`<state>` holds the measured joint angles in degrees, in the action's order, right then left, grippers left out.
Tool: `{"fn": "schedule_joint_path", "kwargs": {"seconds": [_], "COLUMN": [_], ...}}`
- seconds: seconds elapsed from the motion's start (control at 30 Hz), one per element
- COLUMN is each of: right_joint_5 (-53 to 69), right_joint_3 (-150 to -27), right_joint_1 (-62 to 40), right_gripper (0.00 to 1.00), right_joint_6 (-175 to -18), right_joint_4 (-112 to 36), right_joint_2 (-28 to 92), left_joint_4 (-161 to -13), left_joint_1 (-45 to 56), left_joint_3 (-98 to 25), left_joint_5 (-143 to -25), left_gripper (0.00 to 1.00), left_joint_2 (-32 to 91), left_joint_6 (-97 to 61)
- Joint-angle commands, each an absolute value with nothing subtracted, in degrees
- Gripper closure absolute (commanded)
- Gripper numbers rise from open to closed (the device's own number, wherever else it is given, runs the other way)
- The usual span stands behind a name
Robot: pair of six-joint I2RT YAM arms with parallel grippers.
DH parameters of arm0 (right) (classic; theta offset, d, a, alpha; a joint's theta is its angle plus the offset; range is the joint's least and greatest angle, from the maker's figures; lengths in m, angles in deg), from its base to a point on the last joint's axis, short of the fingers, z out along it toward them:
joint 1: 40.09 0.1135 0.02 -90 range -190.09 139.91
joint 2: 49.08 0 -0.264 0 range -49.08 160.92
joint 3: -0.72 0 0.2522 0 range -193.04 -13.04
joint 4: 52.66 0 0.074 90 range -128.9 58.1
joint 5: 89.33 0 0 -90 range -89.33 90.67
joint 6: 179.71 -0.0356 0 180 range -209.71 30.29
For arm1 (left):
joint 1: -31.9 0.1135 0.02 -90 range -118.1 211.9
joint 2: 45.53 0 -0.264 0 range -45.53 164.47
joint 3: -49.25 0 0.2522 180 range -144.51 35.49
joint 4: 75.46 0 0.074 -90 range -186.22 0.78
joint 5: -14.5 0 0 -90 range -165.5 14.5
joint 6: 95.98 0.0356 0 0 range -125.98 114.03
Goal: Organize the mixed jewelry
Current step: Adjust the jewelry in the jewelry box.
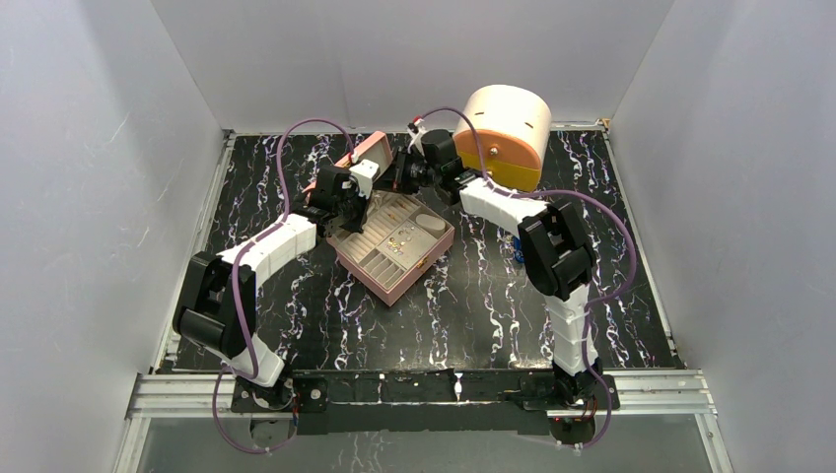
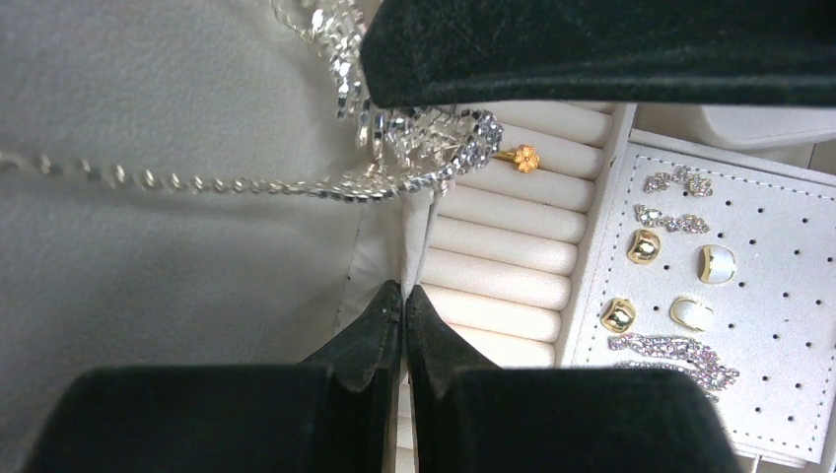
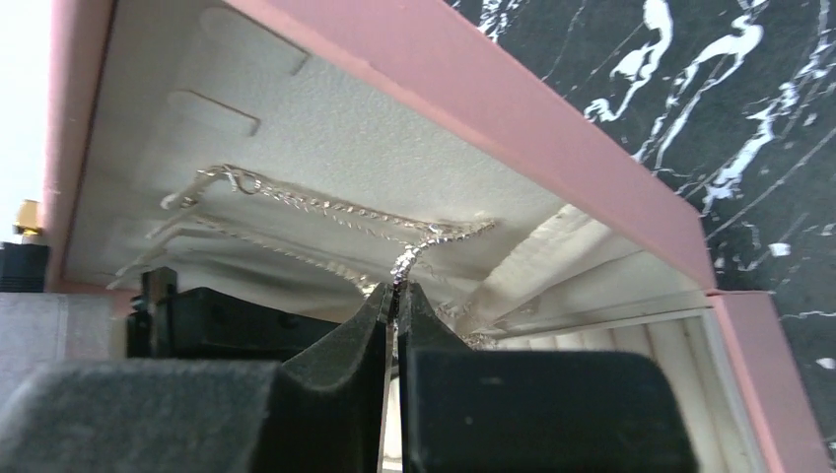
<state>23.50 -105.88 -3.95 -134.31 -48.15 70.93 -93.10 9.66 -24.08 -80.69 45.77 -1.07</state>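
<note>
The pink jewelry box [image 1: 419, 268] lies open, its lid [image 1: 357, 156] raised. A silver necklace chain [image 3: 325, 208] hangs across the lid's white lining [image 3: 335, 118]. My right gripper [image 3: 396, 287] is shut on this chain [image 2: 426, 148], pinching a strand at its tips. My left gripper [image 2: 404, 292] is shut on a thin pale strip of the box, low at the hinge beside the ring rolls [image 2: 513, 251]. A gold flower ring [image 2: 525, 158] sits in the rolls. Gold, pearl and crystal earrings [image 2: 643, 246] are pinned on the perforated pad [image 2: 769, 296].
A cream and orange round case [image 1: 508, 128] stands at the back right. A small blue object [image 1: 517, 252] lies beside the right arm. Both grippers [image 1: 380, 182] crowd the lid, close to each other. White walls enclose the black marble table [image 1: 473, 315].
</note>
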Motion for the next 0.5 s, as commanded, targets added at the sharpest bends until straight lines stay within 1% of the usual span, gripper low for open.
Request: {"fn": "schedule_joint_path", "kwargs": {"seconds": [0.0, 0.1, 0.17, 0.47], "right_joint_5": [18.81, 17.45, 17.69, 17.0], "right_joint_3": [-103.91, -102.44, -102.59, -103.19], "right_joint_1": [-4.01, -4.01, -4.0, -4.05], "right_gripper": [0.79, 0.69, 0.67, 0.53], "right_joint_6": [-131.79, -130.67, -130.29, -130.65], "right_joint_4": [-48.98, -48.01, -47.65, -45.35], "right_joint_2": [66.3, 65.2, 65.27, 65.39], "left_joint_4": [-94.23, -93.91, -93.7, -93.87], "left_joint_1": [10.28, 10.25, 10.28, 10.28], "left_joint_3": [-23.11, -22.97, -22.81, -22.65], "left_joint_5": [-80.57, -80.68, -80.65, -80.91], "left_gripper": [1.0, 1.0, 1.0, 1.0], "left_joint_2": [43.77, 43.63, 43.65, 43.43], "left_joint_6": [-2.0, -2.32, -2.45, -2.46]}}
